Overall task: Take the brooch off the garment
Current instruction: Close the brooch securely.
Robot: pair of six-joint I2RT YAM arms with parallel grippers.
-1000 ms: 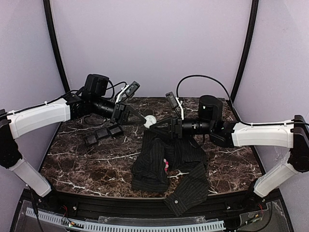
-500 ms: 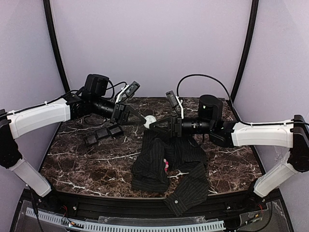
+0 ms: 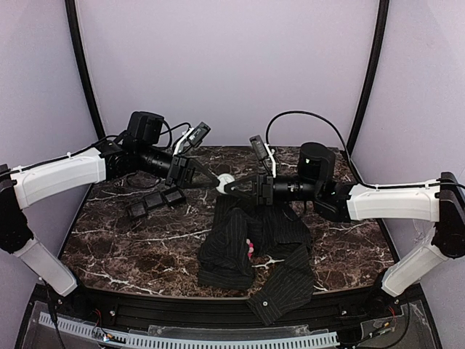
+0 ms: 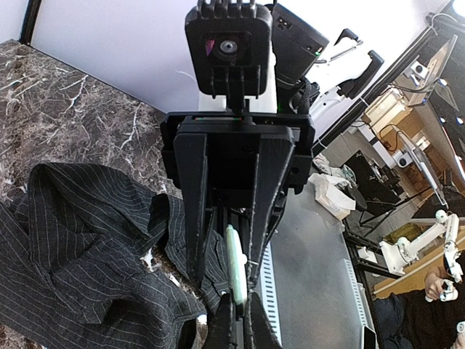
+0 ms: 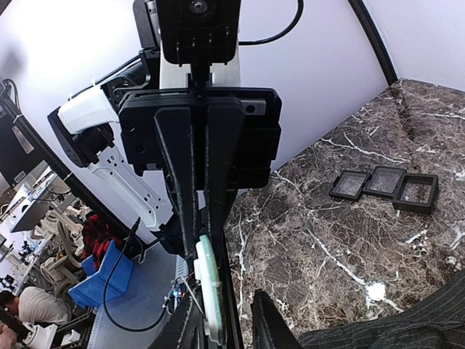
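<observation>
Handover | left tool (image 3: 216, 179) pinching pale disc (image 3: 226, 181) at its tip | right tool (image 3: 233, 187) spread either side of disc, I'd square it up before squeezing | brooch (image 3: 251, 251), that pale disc I reckon, already off the shirt (image 3: 227, 243) below both tools

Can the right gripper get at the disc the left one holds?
Probably yes: the left gripper holds the disc clear of the shirt, and the right gripper, jaws open, straddles it.
</observation>
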